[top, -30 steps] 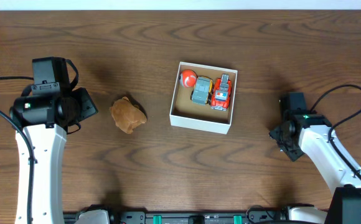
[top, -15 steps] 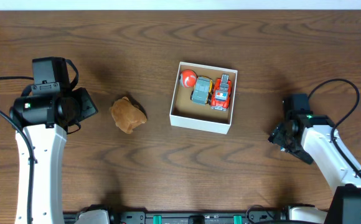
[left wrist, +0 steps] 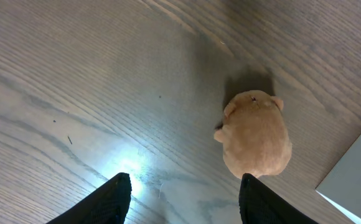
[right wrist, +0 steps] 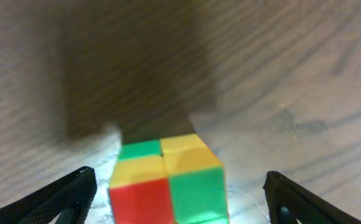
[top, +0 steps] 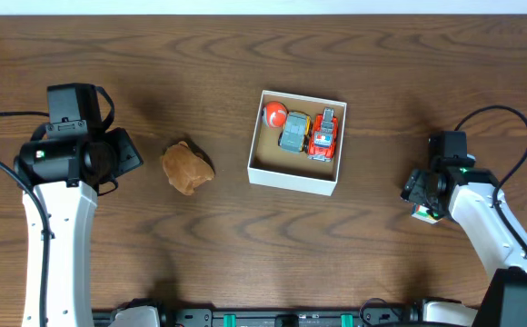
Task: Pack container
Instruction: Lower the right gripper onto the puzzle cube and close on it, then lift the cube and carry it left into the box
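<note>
The container point(top: 291, 176) sits mid-bench point(top: 245, 245), well apart from both arms, holding a red ball point(top: 274, 113), a grey car point(top: 293, 133) and a red truck point(top: 323, 134). On its right side, the right end effector point(right wrist: 180, 193), fingers spread, straddles a coloured cube point(right wrist: 168, 180). On its left side, the left end effector point(left wrist: 187, 196), released and empty, faces a tan plush point(left wrist: 257, 134).

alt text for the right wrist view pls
A small cube with green, yellow and red squares sits on a wooden table, centred between the open black fingers of the right gripper. The picture is blurred.
</note>
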Robot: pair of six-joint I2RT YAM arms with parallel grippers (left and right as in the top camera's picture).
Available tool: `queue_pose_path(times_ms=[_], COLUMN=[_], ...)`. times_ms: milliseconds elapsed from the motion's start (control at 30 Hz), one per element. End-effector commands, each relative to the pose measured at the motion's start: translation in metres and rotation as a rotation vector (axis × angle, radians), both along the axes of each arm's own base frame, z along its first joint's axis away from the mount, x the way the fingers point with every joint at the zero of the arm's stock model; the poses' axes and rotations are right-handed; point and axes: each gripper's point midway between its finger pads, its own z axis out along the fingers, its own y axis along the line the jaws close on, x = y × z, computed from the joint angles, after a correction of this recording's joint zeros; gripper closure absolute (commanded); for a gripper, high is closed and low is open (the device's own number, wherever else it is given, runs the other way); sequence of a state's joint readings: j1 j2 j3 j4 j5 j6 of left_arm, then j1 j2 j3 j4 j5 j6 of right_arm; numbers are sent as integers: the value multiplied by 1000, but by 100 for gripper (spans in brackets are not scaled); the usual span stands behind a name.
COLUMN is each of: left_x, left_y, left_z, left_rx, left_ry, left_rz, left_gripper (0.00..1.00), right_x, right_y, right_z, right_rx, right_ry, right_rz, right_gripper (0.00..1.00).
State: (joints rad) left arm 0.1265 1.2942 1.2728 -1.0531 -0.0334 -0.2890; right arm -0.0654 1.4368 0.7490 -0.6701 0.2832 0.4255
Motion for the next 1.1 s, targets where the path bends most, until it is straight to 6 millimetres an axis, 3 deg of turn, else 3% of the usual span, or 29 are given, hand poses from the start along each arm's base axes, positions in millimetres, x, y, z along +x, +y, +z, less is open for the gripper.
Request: queue_pose_path(times_ms=[0,333,433,600,1067], left_x=[-1,-1,-1,-1,-1], left_y=[2,2,1,1,1], left_z=[-1,-1,-1,-1,-1], left_rx=[0,0,0,0,0], left_ry=[4,5,4,4,5], left_rz=[12,12,12,12,12], left_gripper=[43,43,43,43,43], right_x=[7,0,0,-1,-4], right_y=[3,5,5,7,11], right_z=[-6,-28,-28,-28,-29], right_rx=[30,57,57,66,92], right_ry=[13,82,82,88,91], right_rz=[31,0,0,-3,-32], right_gripper=[12,16,25,55,74])
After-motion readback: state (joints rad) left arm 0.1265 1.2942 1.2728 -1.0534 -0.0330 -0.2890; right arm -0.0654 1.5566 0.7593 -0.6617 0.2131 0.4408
